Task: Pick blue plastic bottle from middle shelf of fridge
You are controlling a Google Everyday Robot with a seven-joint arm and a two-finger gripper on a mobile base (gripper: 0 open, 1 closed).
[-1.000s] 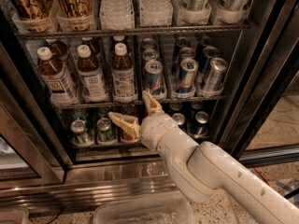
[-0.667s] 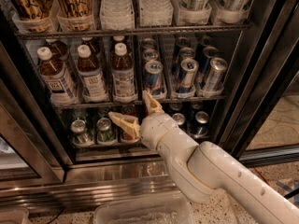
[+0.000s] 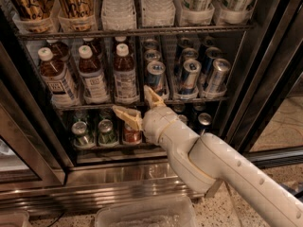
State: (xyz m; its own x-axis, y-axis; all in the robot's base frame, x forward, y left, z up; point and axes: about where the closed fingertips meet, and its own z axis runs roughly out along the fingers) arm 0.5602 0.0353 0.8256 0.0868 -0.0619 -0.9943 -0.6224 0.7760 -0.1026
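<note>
The blue plastic bottle (image 3: 125, 75) stands upright on the middle shelf (image 3: 94, 105) of the fridge (image 3: 265, 79). It is the rightmost of three white-capped brown bottles, and its label is blue and white. My gripper (image 3: 138, 105) is open and empty. It sits just below and slightly right of the bottle, at the shelf's front edge. One finger (image 3: 124, 115) points left below the rack. The other finger (image 3: 152, 96) points up between the bottle and the slim cans (image 3: 155, 74).
Two similar bottles with whiter labels (image 3: 56, 79) stand to the left. Slim blue-silver cans (image 3: 215, 74) fill the shelf's right side. Short green and red cans (image 3: 106, 131) sit on the rack below. A clear plastic bin (image 3: 142, 214) lies on the floor in front.
My gripper has moved slightly toward the front edge of the middle shelf. The bottles and cans have not moved.
</note>
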